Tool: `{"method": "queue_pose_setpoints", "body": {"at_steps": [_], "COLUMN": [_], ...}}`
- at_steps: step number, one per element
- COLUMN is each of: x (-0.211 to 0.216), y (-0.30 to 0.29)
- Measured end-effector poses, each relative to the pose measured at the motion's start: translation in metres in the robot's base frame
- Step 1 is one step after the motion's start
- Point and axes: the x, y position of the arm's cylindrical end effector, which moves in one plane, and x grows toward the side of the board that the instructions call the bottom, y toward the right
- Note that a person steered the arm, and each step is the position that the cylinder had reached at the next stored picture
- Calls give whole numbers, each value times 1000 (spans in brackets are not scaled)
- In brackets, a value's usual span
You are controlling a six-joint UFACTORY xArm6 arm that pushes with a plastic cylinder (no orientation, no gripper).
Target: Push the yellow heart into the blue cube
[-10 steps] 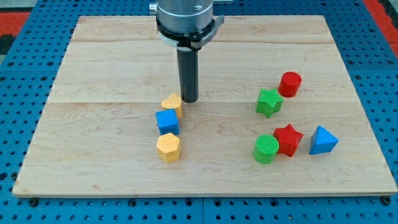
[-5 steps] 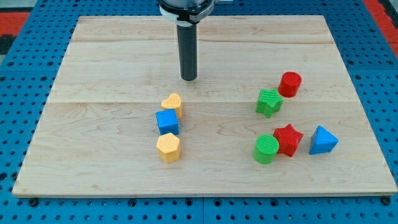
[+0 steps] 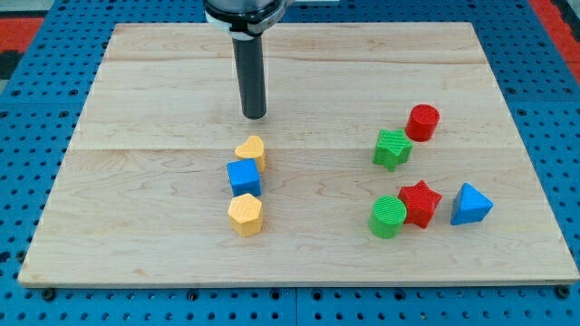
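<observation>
The yellow heart [image 3: 251, 150] sits left of the board's middle, touching the top edge of the blue cube [image 3: 244, 177] just below it. My tip [image 3: 255, 116] is above the heart toward the view's top, apart from it by a small gap. The dark rod rises from the tip to the top edge of the view.
A yellow hexagonal block [image 3: 246, 215] lies just below the blue cube. On the right are a red cylinder [image 3: 422, 121], a green star [image 3: 392, 148], a green cylinder [image 3: 388, 216], a red star [image 3: 420, 202] and a blue triangle [image 3: 469, 205]. The wooden board [image 3: 136, 208] lies on a blue pegboard.
My tip has drawn away from the yellow heart toward the view's top, then shifted a little left. The blocks have not moved.
</observation>
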Motion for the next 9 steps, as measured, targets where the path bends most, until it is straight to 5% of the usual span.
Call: {"method": "queue_pose_setpoints", "body": {"at_steps": [4, 8, 9], "x": [75, -4, 1], "y": [4, 69, 170]}}
